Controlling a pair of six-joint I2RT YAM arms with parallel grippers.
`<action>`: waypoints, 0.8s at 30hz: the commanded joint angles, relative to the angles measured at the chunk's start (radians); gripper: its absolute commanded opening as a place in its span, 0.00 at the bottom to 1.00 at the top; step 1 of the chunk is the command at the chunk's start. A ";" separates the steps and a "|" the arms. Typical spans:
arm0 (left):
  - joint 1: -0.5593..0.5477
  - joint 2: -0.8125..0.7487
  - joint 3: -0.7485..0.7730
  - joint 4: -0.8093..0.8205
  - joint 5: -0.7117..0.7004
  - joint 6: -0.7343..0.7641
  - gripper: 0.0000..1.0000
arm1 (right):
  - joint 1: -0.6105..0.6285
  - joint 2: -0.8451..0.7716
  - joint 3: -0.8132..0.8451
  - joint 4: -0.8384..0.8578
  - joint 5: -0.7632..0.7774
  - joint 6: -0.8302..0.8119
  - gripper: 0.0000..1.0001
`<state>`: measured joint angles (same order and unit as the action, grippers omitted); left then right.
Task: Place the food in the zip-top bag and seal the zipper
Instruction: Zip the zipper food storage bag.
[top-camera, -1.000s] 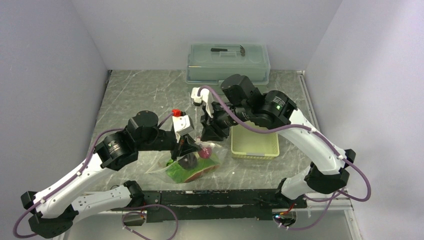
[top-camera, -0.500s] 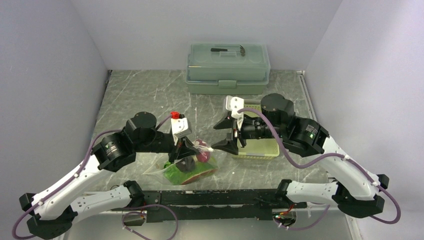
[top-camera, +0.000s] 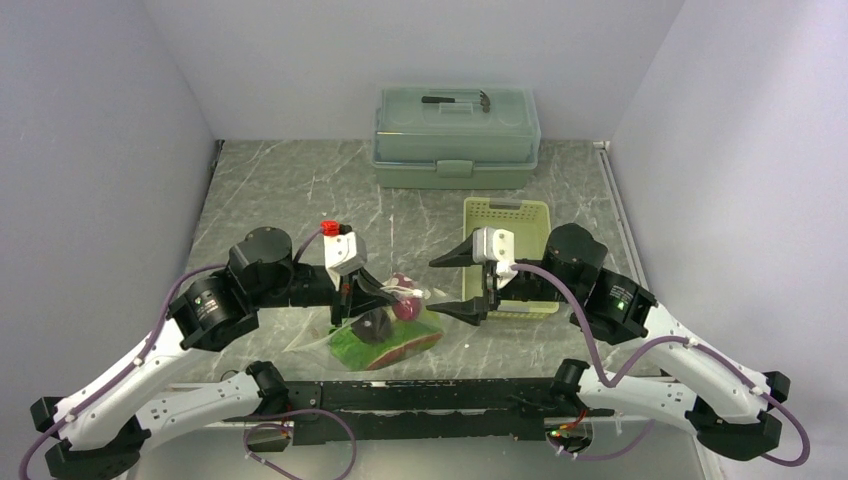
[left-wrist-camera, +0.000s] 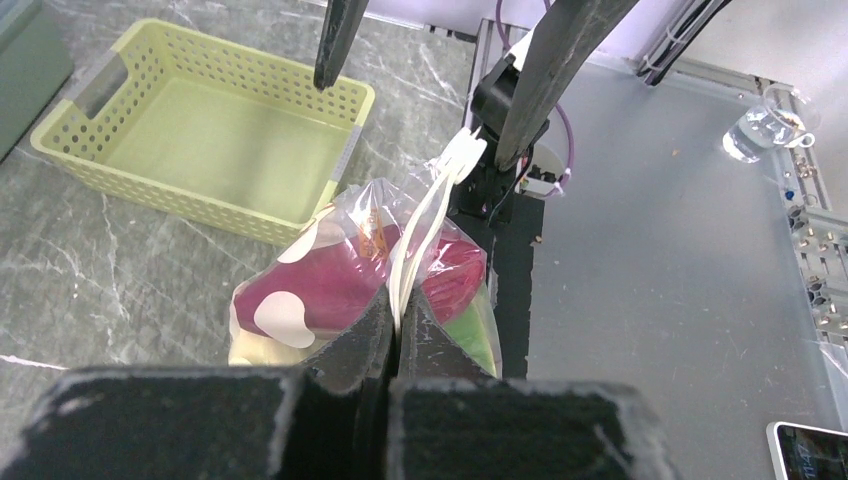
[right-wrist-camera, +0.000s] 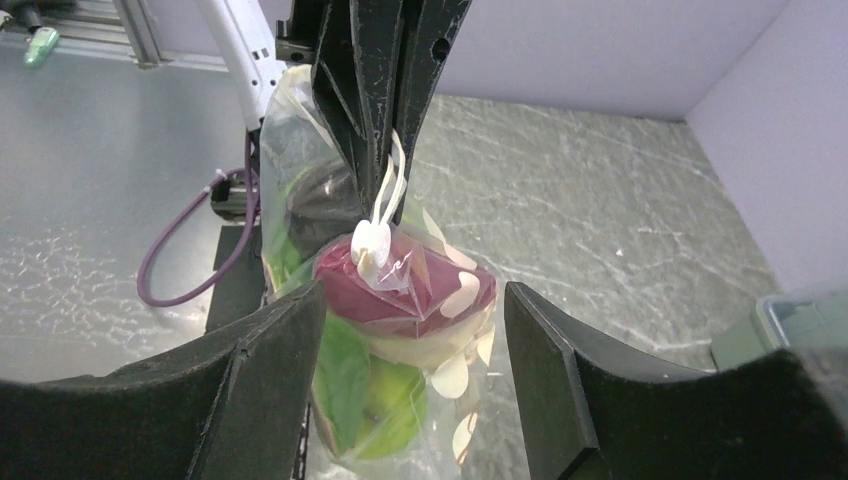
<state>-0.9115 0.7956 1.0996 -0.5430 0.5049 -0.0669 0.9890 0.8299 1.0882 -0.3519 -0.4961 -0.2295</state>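
One bag (top-camera: 385, 338) hangs above the bench (top-camera: 280, 190) at lower centre of the top view, just left of the one yellow tray (top-camera: 507, 212). One lidded box (top-camera: 455, 125) stands at upper centre, well apart from both.

There are two pincers. The left pincer (left-wrist-camera: 393, 312) is closed tight on the zipper (left-wrist-camera: 422, 225), whose pale strip runs out from between its fingers. The right pincer (top-camera: 455, 285) is spread wide and has hold of nothing. It sits just right of the bag, and its own view shows the bag's end between its two fingers (right-wrist-camera: 262, 385).

Through the spotted plastic five pieces of food can be counted:
- one magenta root (right-wrist-camera: 400, 285)
- one dark round piece (right-wrist-camera: 322, 205)
- one green fruit (right-wrist-camera: 388, 425)
- lettuce (top-camera: 352, 345)
- one red piece (left-wrist-camera: 458, 275), which may be the watermelon or the round fruit; I cannot tell which

Any further piece is hidden under these.

In the left wrist view, past the left pincer's grip, the zipper parts into two thin bands that meet again at a white tab. Whether they are pressed together along the rest of the mouth cannot be made out. The left pincer covers the upper edge of the bag in the top view, and the tray's middle is hidden behind the right arm.
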 joint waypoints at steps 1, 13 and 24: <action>-0.004 -0.027 0.026 0.124 0.036 -0.037 0.00 | -0.003 0.011 -0.006 0.161 -0.056 -0.002 0.68; -0.004 -0.049 0.021 0.185 0.035 -0.064 0.00 | -0.003 0.067 0.000 0.227 -0.153 0.028 0.46; -0.003 -0.055 0.013 0.229 0.046 -0.082 0.00 | -0.003 0.067 -0.015 0.267 -0.170 0.046 0.30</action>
<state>-0.9115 0.7483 1.0996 -0.4206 0.5251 -0.1261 0.9886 0.9039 1.0813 -0.1570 -0.6323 -0.1982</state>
